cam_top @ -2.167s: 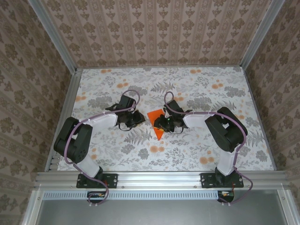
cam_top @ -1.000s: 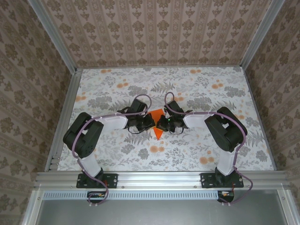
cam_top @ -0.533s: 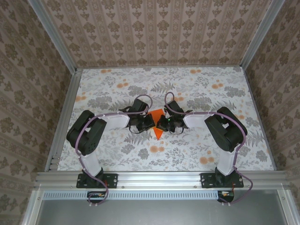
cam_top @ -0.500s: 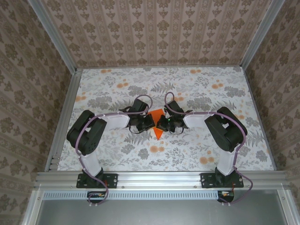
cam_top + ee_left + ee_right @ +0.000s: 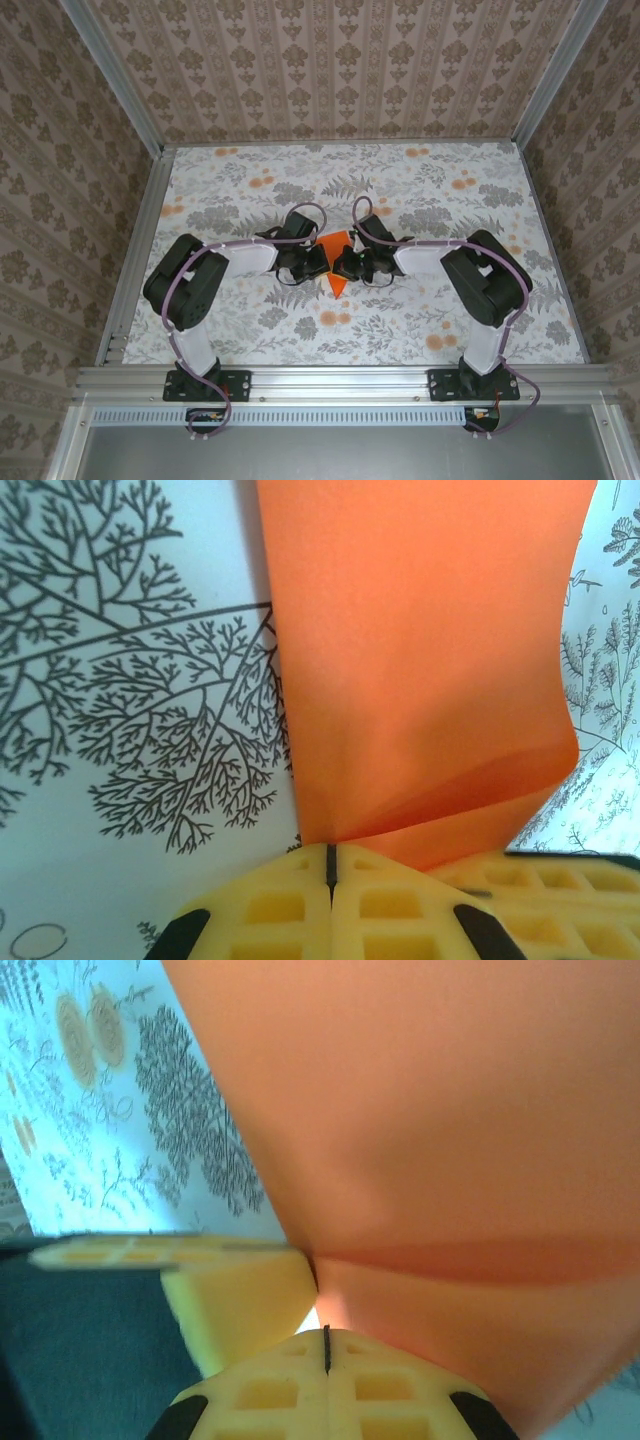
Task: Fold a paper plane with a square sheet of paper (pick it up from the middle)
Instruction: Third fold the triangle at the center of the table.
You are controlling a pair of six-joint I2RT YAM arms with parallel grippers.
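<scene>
The square sheet of paper (image 5: 336, 244) is bright orange and creased smaller, with a point (image 5: 337, 288) toward the near side. It sits mid-table between my two grippers. My left gripper (image 5: 321, 263) is shut on its left edge. In the left wrist view the sheet of paper (image 5: 420, 660) rises from the closed yellow fingertips (image 5: 290, 900), bent along a soft crease. My right gripper (image 5: 346, 264) is shut on the right side. In the right wrist view the sheet of paper (image 5: 430, 1110) spreads above the closed gripper (image 5: 326, 1338), and a left gripper finger (image 5: 240, 1295) touches beside it.
The table (image 5: 250, 180) has a floral cloth with small pale-orange printed blossoms (image 5: 333, 318). Aluminium rails (image 5: 135, 250) run along its sides and patterned walls (image 5: 340, 70) enclose it. Both arms bend inward, their elbows (image 5: 185, 285) out to the sides.
The left arm has swung right from beside the paper and closed on its left edge. The right gripper has closed on the right side, staying nearly in place; the paper has barely moved.
</scene>
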